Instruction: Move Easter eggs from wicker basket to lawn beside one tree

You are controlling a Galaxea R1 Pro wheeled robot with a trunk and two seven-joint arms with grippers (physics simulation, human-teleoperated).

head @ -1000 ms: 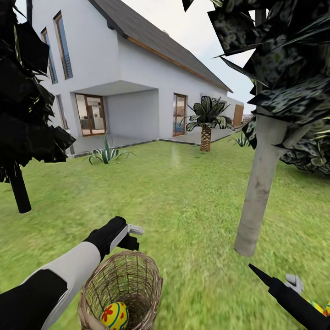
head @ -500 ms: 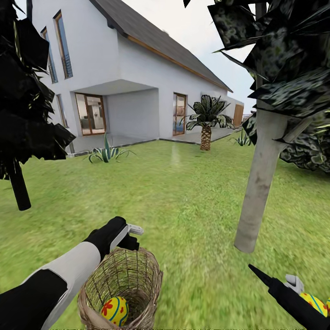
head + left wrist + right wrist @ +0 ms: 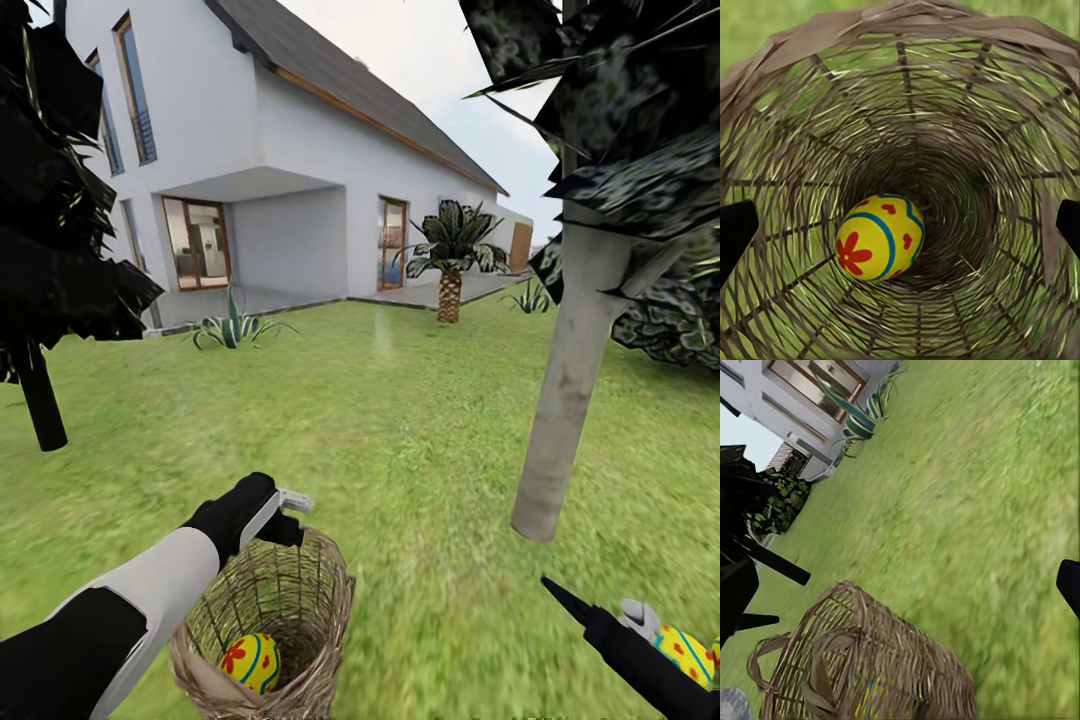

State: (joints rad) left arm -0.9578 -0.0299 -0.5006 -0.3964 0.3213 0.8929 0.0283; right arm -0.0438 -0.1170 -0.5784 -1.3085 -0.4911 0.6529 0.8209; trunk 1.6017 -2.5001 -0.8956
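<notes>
While L tool [image 3: 290, 505] apart: yellow egg [image 3: 879, 237] (blue bands, red flower) inside wicker basket [image 3: 320, 600]; R unclear.

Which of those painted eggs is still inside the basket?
The egg with the red flower, lying deep in the wicker basket under the left gripper. The other two eggs lie out on the lawn.

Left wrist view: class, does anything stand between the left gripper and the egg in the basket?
Nothing visible does. The left gripper hangs at the wicker basket's mouth, looking straight down at the egg on its bottom.
</notes>
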